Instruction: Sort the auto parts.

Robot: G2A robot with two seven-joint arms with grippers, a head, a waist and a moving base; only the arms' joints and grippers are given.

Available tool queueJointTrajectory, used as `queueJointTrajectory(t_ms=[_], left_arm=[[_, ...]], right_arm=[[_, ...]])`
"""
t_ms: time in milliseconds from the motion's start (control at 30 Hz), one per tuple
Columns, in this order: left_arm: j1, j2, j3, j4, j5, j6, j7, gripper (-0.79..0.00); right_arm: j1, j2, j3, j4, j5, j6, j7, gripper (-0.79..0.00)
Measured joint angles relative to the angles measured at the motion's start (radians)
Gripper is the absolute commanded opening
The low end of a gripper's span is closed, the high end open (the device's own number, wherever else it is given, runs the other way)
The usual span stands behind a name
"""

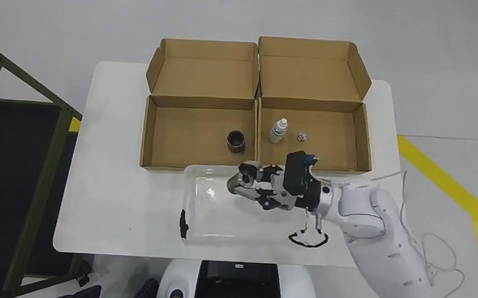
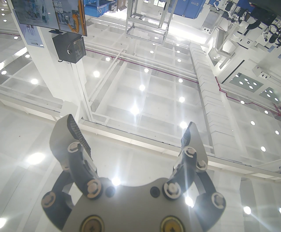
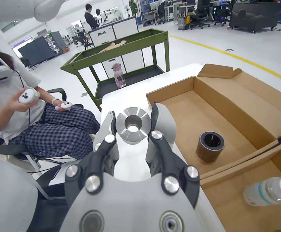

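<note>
My right gripper is shut on a silver metal ring with a centre hole, held above the table. From above, that gripper hangs over the far edge of a clear plastic tray, just short of the left cardboard box. A dark cylindrical bushing stands in that box, also seen as the bushing. The right cardboard box holds a small white bottle and a tiny metal piece. My left gripper is open and points up at the ceiling.
A small black part sits at the clear tray's left edge, and a black cable loop hangs from the right arm. A green cart stands beyond the table. A seated person holds controllers.
</note>
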Motion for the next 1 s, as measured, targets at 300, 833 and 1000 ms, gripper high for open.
queueJointTrajectory(t_ms=[300, 833, 1000], left_arm=[[0.0, 0.0, 0.0, 0.0, 0.0, 0.0, 0.0, 0.0], [0.0, 0.0, 0.0, 0.0, 0.0, 0.0, 0.0, 0.0], [0.0, 0.0, 0.0, 0.0, 0.0, 0.0, 0.0, 0.0]], right_arm=[[-0.021, 0.014, 0.056, -0.013, 0.091, 0.007, -0.023, -0.785], [-0.025, 0.025, 0.065, -0.01, 0.14, 0.025, -0.036, -0.785], [-0.017, 0.026, 0.059, -0.014, 0.097, 0.056, -0.033, -0.785]])
